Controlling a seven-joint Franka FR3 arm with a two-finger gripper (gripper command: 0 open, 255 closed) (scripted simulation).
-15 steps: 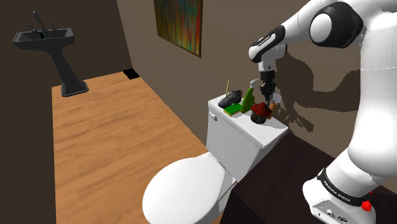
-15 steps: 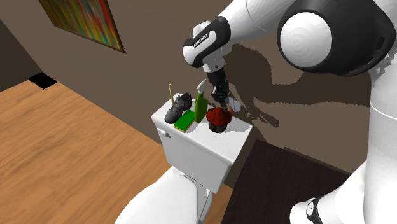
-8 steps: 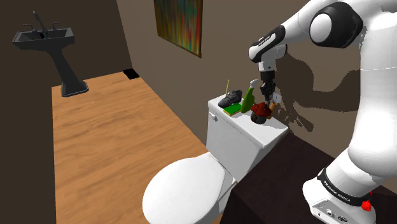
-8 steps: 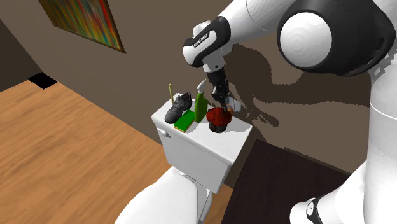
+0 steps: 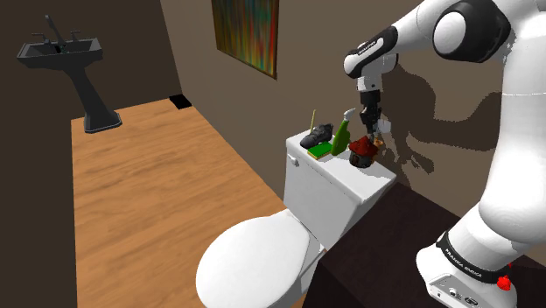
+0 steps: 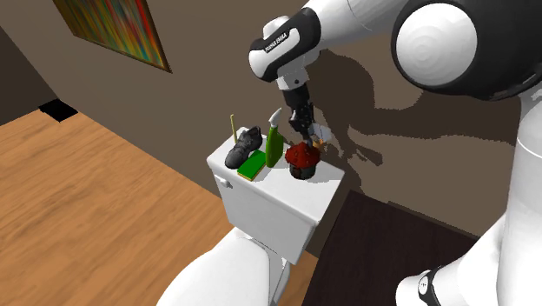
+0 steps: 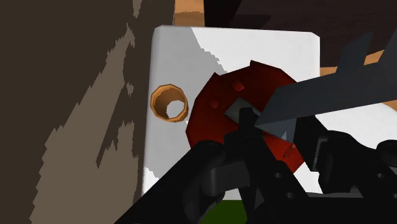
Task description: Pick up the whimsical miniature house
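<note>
tool right above house, grip: holding it | red-roofed house just off toilet tank lid, beside green bottle | wrist view gives you the roof from above, brown tube alongside | shoulder view adds shoe

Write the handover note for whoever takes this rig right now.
Tool: closed on the miniature house, at its red roof.
The miniature house is held tilted just off the toilet tank lid, beside the green bottle; the black shoe is farther along.
Done: the approach, the grasp and the start of the lift.
Left: lift the house higher off the lid.
</note>
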